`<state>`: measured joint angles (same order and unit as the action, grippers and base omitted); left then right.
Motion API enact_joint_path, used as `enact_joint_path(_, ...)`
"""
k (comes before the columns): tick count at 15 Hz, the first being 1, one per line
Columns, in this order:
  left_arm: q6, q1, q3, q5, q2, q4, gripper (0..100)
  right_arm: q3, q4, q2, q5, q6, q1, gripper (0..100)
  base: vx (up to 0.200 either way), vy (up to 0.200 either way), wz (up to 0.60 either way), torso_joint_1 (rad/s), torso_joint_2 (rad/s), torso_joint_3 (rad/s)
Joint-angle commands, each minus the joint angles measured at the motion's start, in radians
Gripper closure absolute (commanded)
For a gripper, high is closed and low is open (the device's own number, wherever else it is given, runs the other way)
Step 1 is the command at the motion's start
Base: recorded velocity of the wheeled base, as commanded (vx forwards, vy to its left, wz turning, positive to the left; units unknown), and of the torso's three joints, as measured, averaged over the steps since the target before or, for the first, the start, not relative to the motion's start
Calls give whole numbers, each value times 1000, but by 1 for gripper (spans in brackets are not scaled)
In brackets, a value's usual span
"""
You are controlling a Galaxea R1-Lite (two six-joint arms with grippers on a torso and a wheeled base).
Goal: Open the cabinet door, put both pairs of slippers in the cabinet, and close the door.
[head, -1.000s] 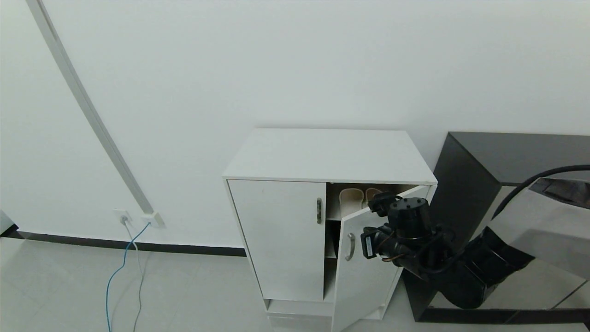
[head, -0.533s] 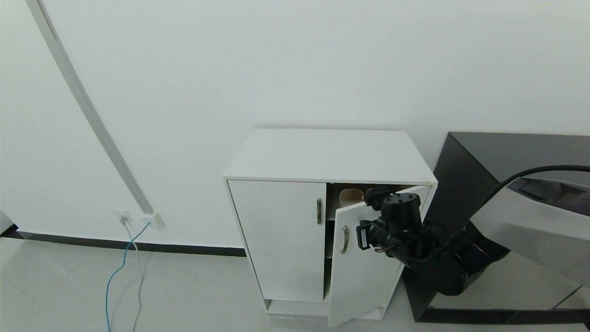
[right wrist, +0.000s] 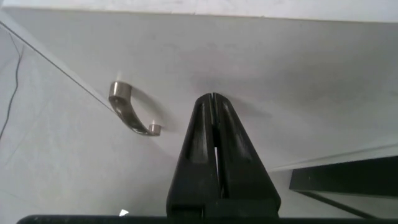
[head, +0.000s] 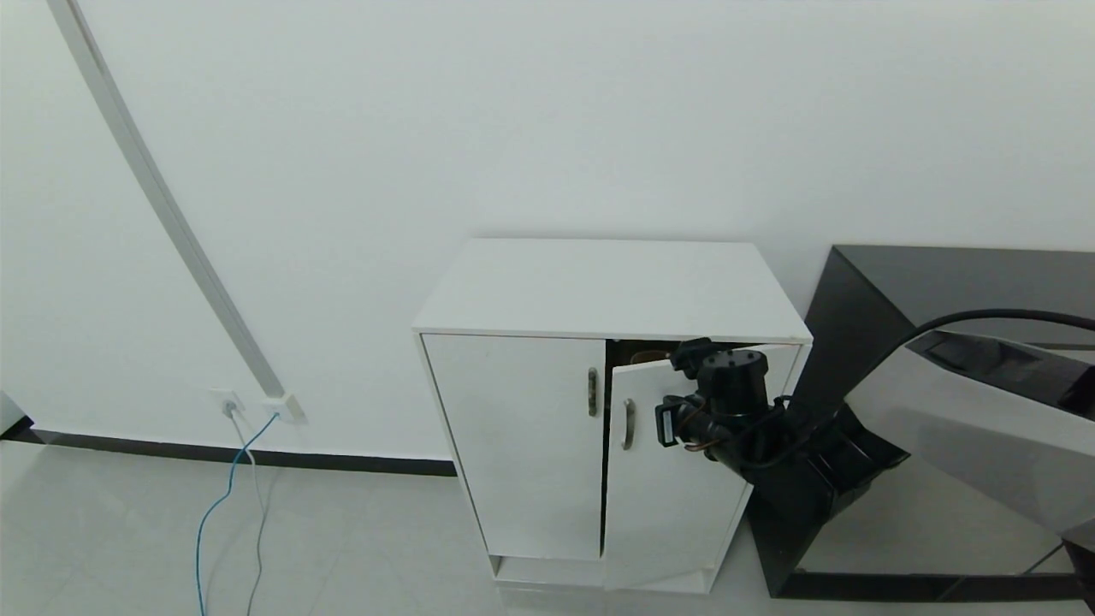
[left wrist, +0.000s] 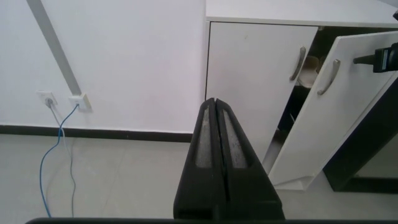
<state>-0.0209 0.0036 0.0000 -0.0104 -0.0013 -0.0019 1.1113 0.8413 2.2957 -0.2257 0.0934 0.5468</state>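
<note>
Right gripper, fingers together, tip on door: door swung from half-open to nearly closed, slit left. Slippers inside, partly visible. Left gripper pinched empty.

right arm: black, silver shell | cable: black | left claw: black, grey pads

On a white wall, a grey cable duct slants down at the left to two wall sockets. A blue cable and a grey cable trail from them onto the tiled floor. Black skirting lines the wall's foot. A glossy black unit stands at the right.
</note>
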Motion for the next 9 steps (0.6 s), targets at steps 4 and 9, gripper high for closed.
enact_joint_path(4,-1,-1,0,0,1,-1,100,45,-1,36,0,0,-19,100,0,0,0,0,0,0)
enact_joint_path(9,-1,-1,0,0,1,-1,100,121,-37,76,0,0,-47,100,0,0,0,0,0,0)
